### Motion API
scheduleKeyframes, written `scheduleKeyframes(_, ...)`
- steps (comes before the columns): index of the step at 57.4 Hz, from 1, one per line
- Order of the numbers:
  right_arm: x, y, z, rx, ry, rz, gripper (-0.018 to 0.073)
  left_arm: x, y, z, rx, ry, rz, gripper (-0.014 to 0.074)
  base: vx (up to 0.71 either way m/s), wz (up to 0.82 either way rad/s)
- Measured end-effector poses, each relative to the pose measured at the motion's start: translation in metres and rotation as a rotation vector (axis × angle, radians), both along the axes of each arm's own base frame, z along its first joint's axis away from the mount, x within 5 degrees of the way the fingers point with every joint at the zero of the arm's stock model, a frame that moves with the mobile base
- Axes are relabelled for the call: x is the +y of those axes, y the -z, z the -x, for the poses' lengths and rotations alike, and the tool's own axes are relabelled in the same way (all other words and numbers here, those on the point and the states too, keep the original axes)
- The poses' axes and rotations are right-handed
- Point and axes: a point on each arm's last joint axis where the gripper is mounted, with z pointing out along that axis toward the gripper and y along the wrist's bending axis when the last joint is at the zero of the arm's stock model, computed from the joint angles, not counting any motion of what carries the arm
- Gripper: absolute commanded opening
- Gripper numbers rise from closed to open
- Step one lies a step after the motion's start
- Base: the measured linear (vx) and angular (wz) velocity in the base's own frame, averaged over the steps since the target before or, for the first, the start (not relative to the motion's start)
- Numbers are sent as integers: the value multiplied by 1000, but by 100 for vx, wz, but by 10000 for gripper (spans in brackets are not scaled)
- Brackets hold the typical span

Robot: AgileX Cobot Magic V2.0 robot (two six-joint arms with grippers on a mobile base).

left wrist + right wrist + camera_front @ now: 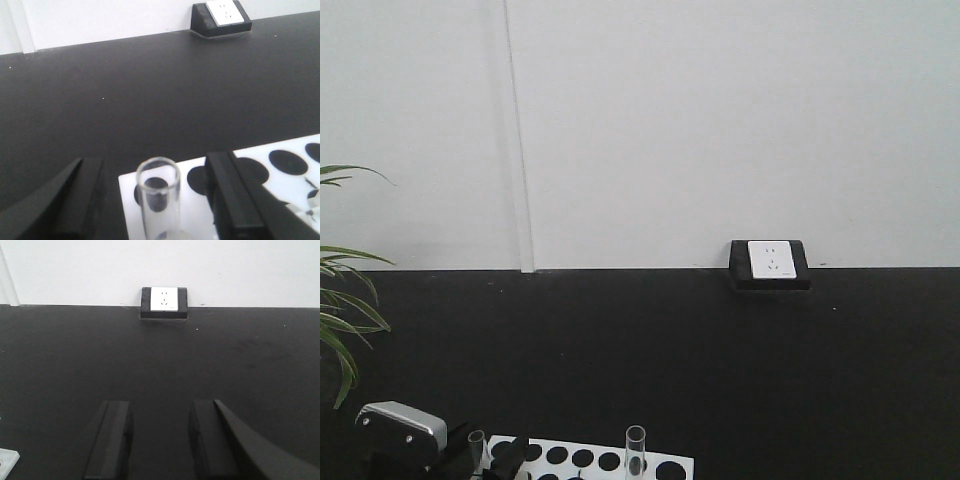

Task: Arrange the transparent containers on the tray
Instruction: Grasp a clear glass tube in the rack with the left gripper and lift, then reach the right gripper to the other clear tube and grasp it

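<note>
Toward the near edge of the table, left of centre: the tube rack; upright in a hole toward its right end, one test tube; at its left corner, also upright, another test tube, between the spread fingers of the left gripper, touching neither; over bare table right of the rack, the right gripper, fingers apart; far back against the wall, right of centre, a socket box; at the left edge, a plant.

Saw only the top of the test tube, cropped by the bottom edge; caught just part of the white rack.
</note>
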Motion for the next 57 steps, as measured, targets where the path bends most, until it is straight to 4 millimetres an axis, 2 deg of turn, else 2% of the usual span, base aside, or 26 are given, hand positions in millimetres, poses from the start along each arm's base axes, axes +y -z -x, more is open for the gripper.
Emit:
scheduleKeyframes(22, 0, 0, 0, 1, 0, 0, 365, -1, 0, 1, 10, 10, 29, 157, 0, 0)
scheduleKeyframes(34, 0, 0, 0, 1, 0, 0, 365, -1, -5, 1, -4, 10, 35, 70, 0, 0)
scheduleKeyframes(39, 0, 0, 0, 1, 0, 0, 365, -1, -15, 3, -39, 10, 48, 68, 0, 0)
scheduleKeyframes(57, 0, 0, 0, 1, 0, 0, 365, 7, -76, 22, -222, 14, 111, 71, 0, 0)
